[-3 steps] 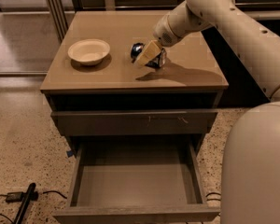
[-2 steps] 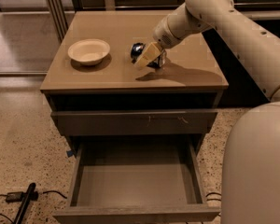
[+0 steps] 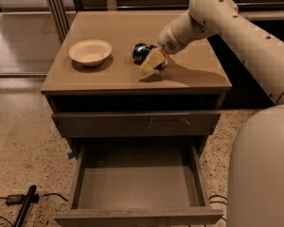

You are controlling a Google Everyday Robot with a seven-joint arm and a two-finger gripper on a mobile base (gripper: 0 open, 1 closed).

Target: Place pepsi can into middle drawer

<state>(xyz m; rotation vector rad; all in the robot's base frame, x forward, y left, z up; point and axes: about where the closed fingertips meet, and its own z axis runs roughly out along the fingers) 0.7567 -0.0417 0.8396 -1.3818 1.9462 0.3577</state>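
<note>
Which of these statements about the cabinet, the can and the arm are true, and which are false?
1. The can is on the cabinet top. True.
2. The bowl stands right of the can in the picture. False: it stands to its left.
3. The gripper is at the can, over the cabinet top. True.
4. The middle drawer is shut. False: it is pulled out.
</note>
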